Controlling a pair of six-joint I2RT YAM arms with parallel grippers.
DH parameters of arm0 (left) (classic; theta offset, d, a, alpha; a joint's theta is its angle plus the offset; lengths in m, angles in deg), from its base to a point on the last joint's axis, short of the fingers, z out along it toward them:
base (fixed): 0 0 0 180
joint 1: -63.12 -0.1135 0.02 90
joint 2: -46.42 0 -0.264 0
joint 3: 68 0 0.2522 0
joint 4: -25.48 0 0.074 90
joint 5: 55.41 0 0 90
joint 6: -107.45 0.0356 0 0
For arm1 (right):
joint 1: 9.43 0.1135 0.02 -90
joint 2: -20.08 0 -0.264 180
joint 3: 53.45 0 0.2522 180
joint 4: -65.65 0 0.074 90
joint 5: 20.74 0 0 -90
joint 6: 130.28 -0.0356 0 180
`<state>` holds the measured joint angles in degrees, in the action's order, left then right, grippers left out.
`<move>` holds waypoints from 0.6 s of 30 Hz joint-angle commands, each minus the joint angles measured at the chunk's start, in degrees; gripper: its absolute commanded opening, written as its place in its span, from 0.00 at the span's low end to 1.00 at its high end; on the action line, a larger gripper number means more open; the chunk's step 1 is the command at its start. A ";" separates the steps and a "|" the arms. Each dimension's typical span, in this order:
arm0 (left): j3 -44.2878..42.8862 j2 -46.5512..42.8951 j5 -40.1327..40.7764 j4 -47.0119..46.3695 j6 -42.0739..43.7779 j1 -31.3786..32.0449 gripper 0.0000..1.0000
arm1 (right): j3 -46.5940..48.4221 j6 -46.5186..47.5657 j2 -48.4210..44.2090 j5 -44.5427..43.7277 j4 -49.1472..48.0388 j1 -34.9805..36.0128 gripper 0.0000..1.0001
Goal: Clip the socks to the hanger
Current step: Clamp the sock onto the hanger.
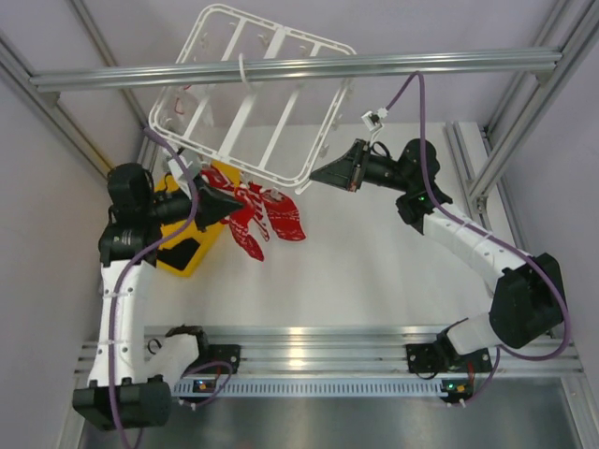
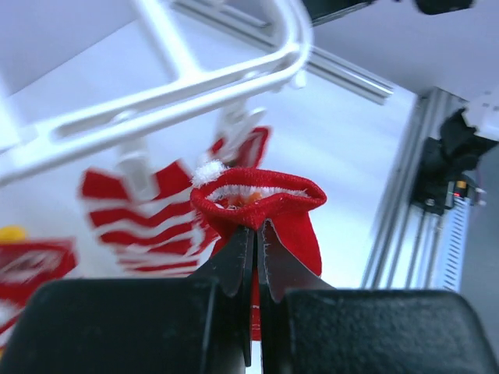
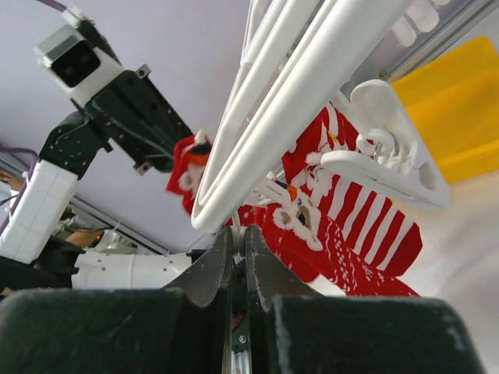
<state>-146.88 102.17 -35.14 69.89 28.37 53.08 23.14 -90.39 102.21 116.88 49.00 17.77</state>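
At the far left, the yellow tray (image 1: 187, 257) sits on the table, mostly covered by the left arm, so I cannot tell whether any socks are left in it. Just to its right, the left gripper (image 2: 256, 234) has its fingers pressed shut on one red sock with a white cuff (image 2: 265, 204). It holds the sock up with the opening uppermost, just below the near rim of the hanger (image 2: 179, 93), but no clip is on it yet.

Behind and to the right of that sock, several socks (image 1: 271, 217) hang from the near edge of the frame, some striped and some patterned, so part of the job looks done. They overlap, and I cannot count them for sure. The hanger hangs tilted from a grey beam (image 1: 281, 70). An unused clip (image 3: 390, 156) shows in the right wrist view, and more empty clips hang along the rest of the rim.

At the right, the right gripper (image 1: 323, 175) is at the hanger's near right corner with its fingers together. Whether they pinch the rim or a clip I cannot tell.

What remains, I judge, is fastening the held sock.
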 commanded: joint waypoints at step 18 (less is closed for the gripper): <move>12.91 -3.80 44.85 -29.77 -7.14 43.88 0.00 | -0.86 2.12 -5.75 1.42 -1.23 -2.15 0.00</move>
<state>-135.23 100.81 1.29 49.68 20.78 96.23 22.92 -90.28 98.50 117.27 48.95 17.40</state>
